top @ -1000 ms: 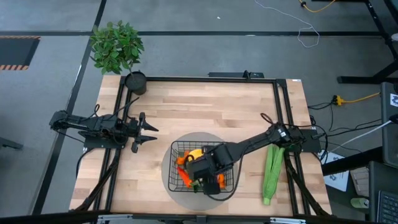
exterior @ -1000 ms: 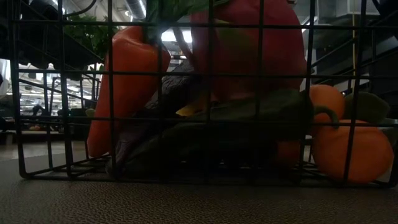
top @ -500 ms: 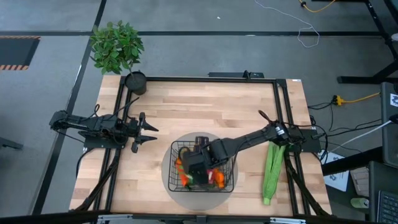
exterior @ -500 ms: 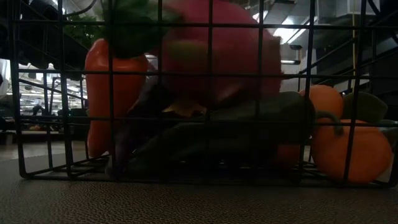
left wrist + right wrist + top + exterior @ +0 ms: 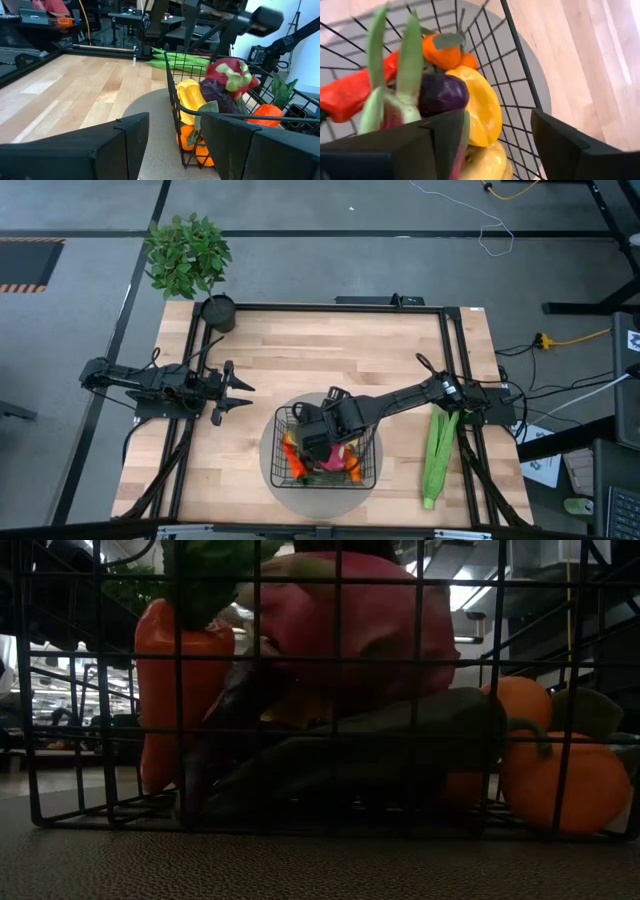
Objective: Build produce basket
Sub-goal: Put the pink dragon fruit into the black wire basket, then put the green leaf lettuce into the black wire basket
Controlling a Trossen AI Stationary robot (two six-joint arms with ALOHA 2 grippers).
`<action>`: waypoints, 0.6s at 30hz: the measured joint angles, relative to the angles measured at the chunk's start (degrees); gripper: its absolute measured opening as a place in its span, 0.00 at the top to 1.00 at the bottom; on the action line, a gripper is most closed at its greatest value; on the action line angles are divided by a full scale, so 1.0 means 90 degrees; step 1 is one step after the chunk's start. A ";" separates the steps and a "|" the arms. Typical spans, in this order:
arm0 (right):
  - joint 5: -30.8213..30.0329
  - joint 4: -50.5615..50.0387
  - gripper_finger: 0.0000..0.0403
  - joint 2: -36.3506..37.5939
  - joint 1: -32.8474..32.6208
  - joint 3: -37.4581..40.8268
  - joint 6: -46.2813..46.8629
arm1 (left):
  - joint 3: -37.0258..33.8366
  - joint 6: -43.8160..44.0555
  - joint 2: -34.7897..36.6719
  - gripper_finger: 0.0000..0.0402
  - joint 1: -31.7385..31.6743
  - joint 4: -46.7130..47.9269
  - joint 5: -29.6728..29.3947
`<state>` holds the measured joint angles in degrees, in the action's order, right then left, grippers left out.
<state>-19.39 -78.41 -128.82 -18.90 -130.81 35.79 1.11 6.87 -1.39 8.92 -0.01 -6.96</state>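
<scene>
Fruit fills the basket (image 5: 368, 476) on the grey mat at the table's near edge, pink dragon fruit (image 5: 365, 635) topmost, with the right gripper (image 5: 318, 428) just above it, fingers spread and holding nothing, while the left gripper (image 5: 243, 396) waits open, well apart.

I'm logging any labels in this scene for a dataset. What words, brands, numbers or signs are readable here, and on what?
None can be read.
The basket, the produce and the table carry no visible lettering.
White papers on the floor beside the table have dark marks, too small to read.
</scene>
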 joint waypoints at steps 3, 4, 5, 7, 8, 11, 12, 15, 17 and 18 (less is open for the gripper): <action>0.0021 -0.0081 0.45 0.0011 -0.0058 -0.0237 -0.0005 | 0.0001 -0.0002 0.0000 0.58 -0.0001 -0.0002 0.0000; 0.0026 -0.0127 0.45 0.0013 -0.0087 -0.0321 -0.0007 | -0.0001 -0.0002 0.0000 0.58 -0.0001 -0.0002 0.0000; 0.0051 -0.0161 0.45 0.0017 -0.0122 -0.0406 -0.0010 | -0.0001 -0.0001 0.0000 0.58 0.0000 -0.0002 0.0000; 0.0121 -0.0179 0.45 0.0048 -0.0207 -0.0471 -0.0006 | -0.0001 -0.0002 0.0000 0.58 0.0001 -0.0001 0.0000; 0.0164 -0.0181 0.45 0.0092 -0.0250 -0.0444 0.0001 | 0.0001 -0.0002 0.0000 0.58 0.0001 -0.0002 0.0000; 0.0529 -0.0245 0.45 0.0134 -0.0378 -0.0441 -0.0014 | -0.0001 -0.0002 0.0000 0.58 0.0001 -0.0002 0.0000; 0.0698 -0.0245 0.45 0.0134 -0.0420 -0.0441 -0.0067 | 0.0000 -0.0002 0.0000 0.58 0.0000 -0.0001 0.0000; 0.1006 -0.0315 0.45 0.0114 -0.0530 -0.0439 -0.0193 | -0.0001 -0.0002 0.0000 0.58 -0.0001 0.0000 0.0000; 0.1218 -0.0749 0.45 0.0100 -0.0584 -0.0439 -0.0124 | -0.0001 -0.0002 0.0000 0.58 -0.0001 -0.0002 0.0000; 0.1419 -0.1091 0.45 0.0097 -0.0605 -0.0439 -0.0034 | 0.0001 -0.0002 0.0000 0.58 0.0001 0.0000 0.0000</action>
<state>-6.62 -88.23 -127.95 -24.35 -134.76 35.49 1.12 6.85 -1.39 8.93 -0.01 -6.96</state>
